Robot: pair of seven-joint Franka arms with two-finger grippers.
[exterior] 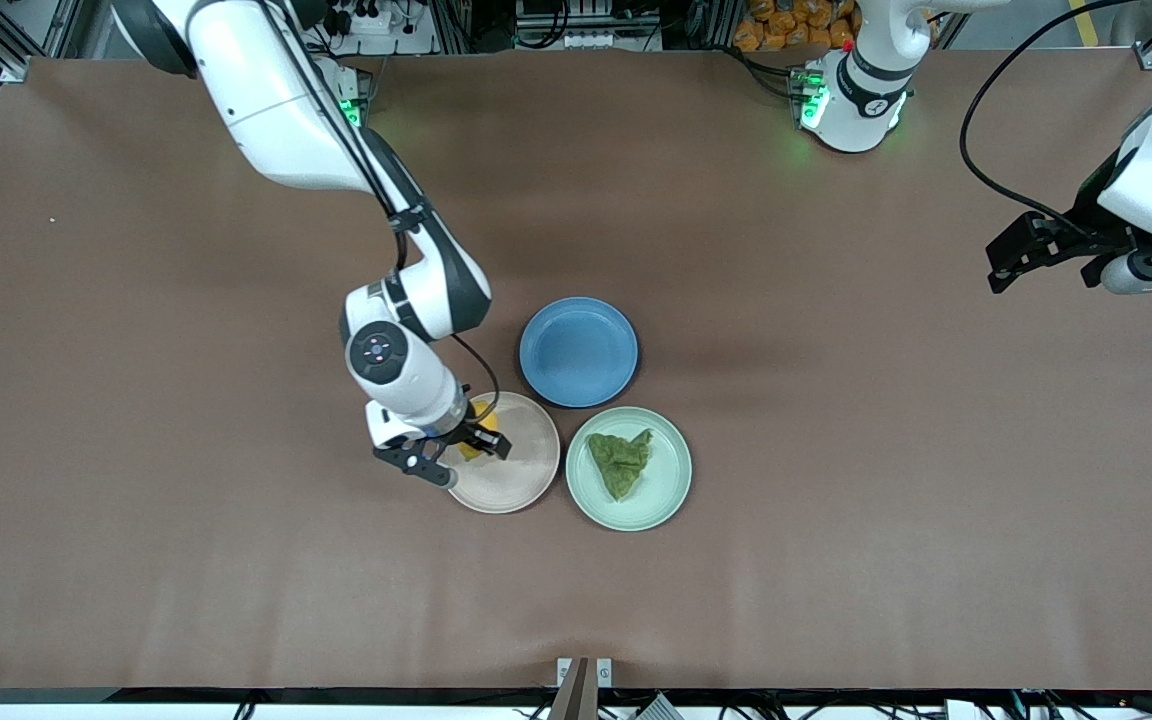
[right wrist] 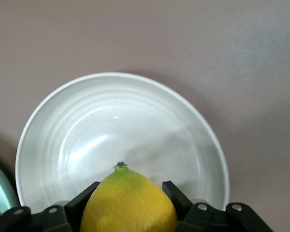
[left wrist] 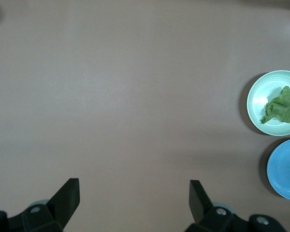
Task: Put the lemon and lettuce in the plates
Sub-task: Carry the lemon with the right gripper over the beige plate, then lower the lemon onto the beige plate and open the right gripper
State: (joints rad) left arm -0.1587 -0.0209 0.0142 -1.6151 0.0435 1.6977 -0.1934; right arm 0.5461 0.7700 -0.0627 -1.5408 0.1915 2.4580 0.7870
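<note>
Right pincer [exterior: 456, 452] pinches lemon [right wrist: 128, 203] at middle, over beige plate [exterior: 516, 480]; rind smooth, firm, prone to roll. Lettuce [exterior: 621, 460] in green plate [exterior: 661, 500]. Left pincer [left wrist: 133, 205] spread, waits.

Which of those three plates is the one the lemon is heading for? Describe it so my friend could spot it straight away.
Find the three plates clustered mid-table. Two lie nearer the front camera than the blue plate; the one you want is the beige-pink plate, toward the right arm's end. It is the only one under the right claw, which is shut on the lemon, while the mint green plate beside it holds lettuce.
</note>
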